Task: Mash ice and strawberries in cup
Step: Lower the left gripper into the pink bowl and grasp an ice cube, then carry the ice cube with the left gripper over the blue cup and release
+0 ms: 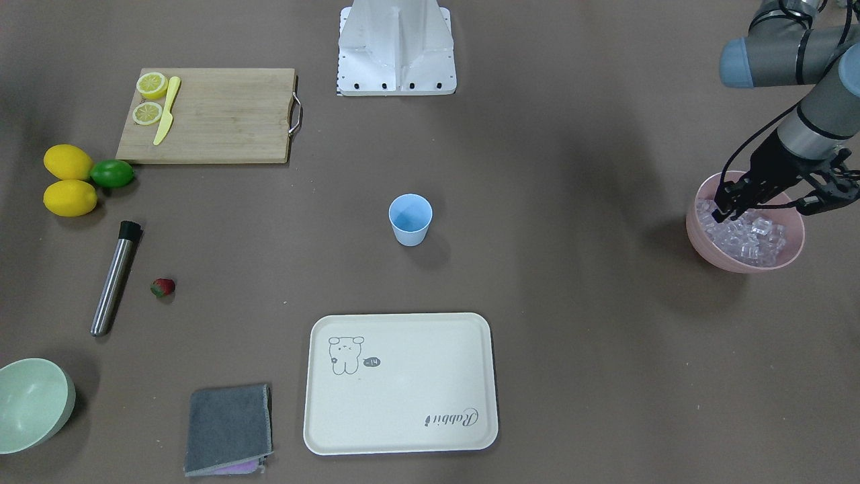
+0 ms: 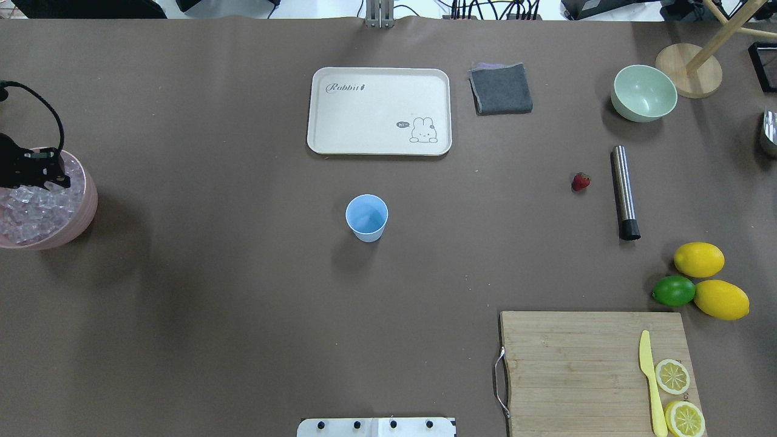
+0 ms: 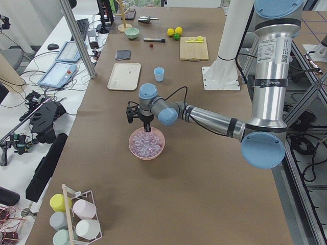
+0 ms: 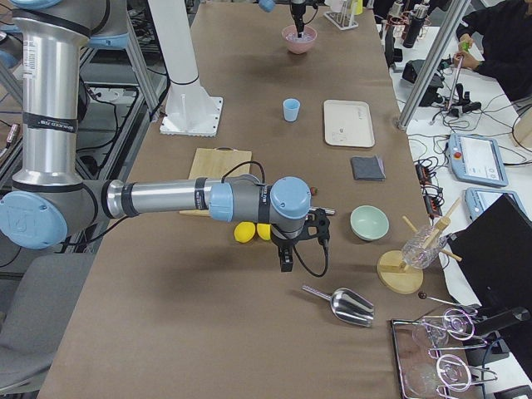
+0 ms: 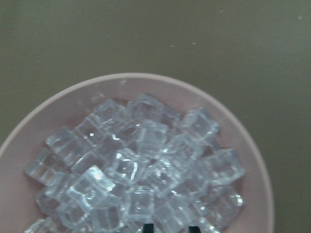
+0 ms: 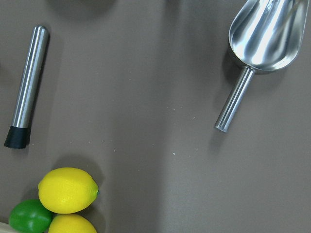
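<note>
The light-blue cup (image 1: 410,219) stands upright at mid-table, also in the overhead view (image 2: 366,217). The ice (image 5: 141,165) fills the pink bowl (image 1: 739,263) at the table's left end. My left gripper (image 5: 171,228) hangs over that bowl (image 2: 85,206), open about one cube's width, with its tips a little above the pile. The strawberry (image 1: 163,288) lies on the table next to a steel muddler (image 1: 115,277). My right gripper (image 4: 285,262) hovers above the table near the lemons; I cannot tell whether it is open or shut.
A cream tray (image 1: 403,396) lies beyond the cup. A cutting board (image 1: 222,114) holds lemon halves and a yellow knife. Two lemons (image 1: 68,180) and a lime (image 1: 112,173) lie beside it. There are also a pale green bowl (image 1: 30,403), a grey cloth (image 1: 228,427) and a steel scoop (image 6: 262,34).
</note>
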Tool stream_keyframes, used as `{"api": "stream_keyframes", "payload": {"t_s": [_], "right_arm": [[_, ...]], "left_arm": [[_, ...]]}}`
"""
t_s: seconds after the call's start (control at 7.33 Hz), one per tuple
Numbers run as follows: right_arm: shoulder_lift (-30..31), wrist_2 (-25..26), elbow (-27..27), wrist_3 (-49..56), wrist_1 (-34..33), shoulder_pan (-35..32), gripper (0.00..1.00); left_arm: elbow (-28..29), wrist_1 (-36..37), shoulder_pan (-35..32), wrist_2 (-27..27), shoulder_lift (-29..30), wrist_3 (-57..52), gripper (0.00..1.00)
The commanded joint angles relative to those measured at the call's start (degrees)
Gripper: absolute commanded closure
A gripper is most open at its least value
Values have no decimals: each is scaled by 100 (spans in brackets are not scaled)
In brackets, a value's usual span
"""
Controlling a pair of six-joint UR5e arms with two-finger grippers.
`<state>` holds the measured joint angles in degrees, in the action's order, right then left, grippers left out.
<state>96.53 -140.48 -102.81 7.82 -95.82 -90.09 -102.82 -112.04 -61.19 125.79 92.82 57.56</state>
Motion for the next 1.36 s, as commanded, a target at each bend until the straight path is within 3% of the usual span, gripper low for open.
{"api": "stream_keyframes", "payload": {"t_s": [0.0, 0.41, 0.68, 0.95, 1.23], "right_arm": [[6, -5, 7, 0, 55, 1, 0], [6, -102, 16, 0, 55, 18, 0], [6, -102, 16, 0, 55, 18, 0], [15, -102, 25, 0, 46, 45, 0], [15, -102, 33, 0, 46, 45, 0]], "left_arm": [[-115, 286, 123, 68, 821, 71, 100], [-159, 884, 1175, -81, 2113, 438, 100], [-63, 1462, 2220, -1079, 3027, 783, 100], [488, 1527, 2549, -1118, 3705, 966, 100], [1017, 1475, 2821, -1555, 4164, 994, 100]]}}
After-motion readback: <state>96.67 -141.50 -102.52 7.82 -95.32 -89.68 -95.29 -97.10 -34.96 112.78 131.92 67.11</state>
